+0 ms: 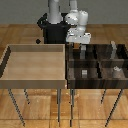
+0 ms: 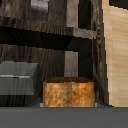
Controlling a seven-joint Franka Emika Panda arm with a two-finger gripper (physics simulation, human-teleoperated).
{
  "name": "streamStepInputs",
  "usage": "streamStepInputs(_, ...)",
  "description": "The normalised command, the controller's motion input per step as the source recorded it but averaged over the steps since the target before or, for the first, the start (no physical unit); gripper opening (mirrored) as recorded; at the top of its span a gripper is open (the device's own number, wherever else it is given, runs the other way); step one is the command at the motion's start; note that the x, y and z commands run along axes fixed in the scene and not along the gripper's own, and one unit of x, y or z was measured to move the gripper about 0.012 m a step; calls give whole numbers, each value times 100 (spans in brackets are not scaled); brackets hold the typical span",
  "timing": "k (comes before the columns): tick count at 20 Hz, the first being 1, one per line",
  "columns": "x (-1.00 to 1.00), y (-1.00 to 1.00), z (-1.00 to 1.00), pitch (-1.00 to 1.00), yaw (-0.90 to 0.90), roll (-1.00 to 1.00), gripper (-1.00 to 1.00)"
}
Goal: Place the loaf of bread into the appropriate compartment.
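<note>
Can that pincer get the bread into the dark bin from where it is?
Probably yes: the pincer hangs right above the bin, the loaf of bread sits at its tip, and nothing blocks the way.

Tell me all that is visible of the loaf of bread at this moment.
The loaf of bread appears clearly only in the wrist view: a small block with a mottled orange-brown face that looks like crust, its top edge level, close under the camera. Behind it are the dark striped wooden walls of the bin and a grey cube to one side. The tips of the jaws are visible there, one on each side of the loaf's base.
</note>
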Motion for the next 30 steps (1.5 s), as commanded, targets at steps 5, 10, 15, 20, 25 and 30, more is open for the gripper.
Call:
streamStepInputs(5, 5, 60, 0, 0, 0, 0, -100)
streamStepInputs(10, 100, 0, 0, 0, 0, 0, -100)
streamStepInputs(15, 100, 0, 0, 0, 0, 0, -100)
streamStepInputs(20, 100, 0, 0, 0, 0, 0, -100)
streamStepInputs(25, 20, 0, 0, 0, 0, 0, 100)
streamStepInputs(30, 0, 0, 0, 0, 0, 0, 100)
